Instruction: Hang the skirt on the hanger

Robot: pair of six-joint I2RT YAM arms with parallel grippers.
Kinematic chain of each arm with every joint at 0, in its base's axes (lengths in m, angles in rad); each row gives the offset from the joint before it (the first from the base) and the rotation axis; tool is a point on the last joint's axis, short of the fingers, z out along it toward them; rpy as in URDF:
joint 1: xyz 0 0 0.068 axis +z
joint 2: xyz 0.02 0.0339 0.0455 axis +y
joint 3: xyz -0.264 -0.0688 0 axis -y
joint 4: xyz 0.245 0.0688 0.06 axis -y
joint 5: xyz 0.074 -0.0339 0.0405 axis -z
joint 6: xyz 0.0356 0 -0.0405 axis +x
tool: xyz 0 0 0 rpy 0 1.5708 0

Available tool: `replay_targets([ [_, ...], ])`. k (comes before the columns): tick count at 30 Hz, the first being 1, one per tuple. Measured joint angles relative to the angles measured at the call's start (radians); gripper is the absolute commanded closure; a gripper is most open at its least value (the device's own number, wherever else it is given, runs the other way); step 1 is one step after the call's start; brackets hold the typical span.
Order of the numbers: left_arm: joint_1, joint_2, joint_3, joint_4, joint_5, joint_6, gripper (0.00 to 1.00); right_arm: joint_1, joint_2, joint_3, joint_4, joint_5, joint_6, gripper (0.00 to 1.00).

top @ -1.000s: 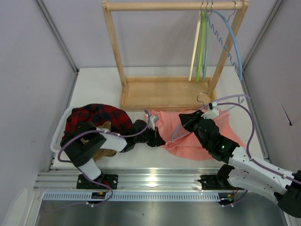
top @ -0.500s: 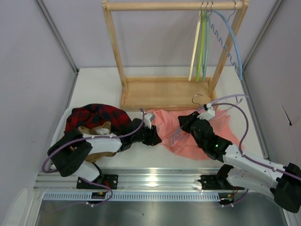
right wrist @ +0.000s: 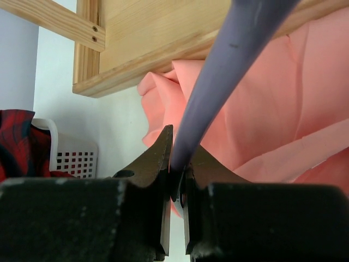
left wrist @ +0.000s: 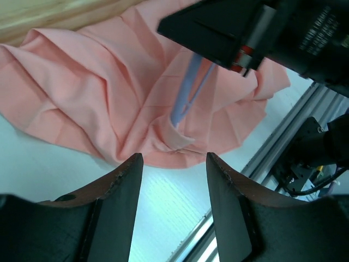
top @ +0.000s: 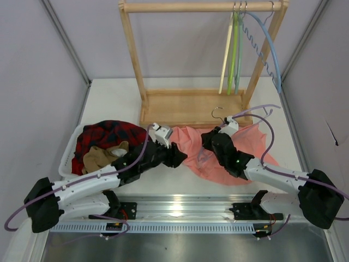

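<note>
White table point(top: 109, 101), crumpled skirt point(top: 253, 144), right claw point(right wrist: 179, 158) pinching hanger point(right wrist: 234, 54)

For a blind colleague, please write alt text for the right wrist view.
The right gripper is shut on the lilac hanger, with the pink skirt behind it. A wooden rack base and white basket lie beyond.

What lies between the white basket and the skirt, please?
In the top view, the left gripper, open and empty, sits over the white table at the skirt's edge.
</note>
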Motion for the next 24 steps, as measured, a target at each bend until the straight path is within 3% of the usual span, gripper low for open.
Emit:
replay_targets([
  [11,-0.182,0.134,0.034,-0.007,-0.100,0.002,0.52,-0.001,0.097,0.076,0.067,0.001,-0.013,1.00],
  [24,-0.200,0.382,0.201,0.082,-0.201,-0.040,0.51,-0.002,0.150,0.094,0.097,0.006,-0.015,1.00],
])
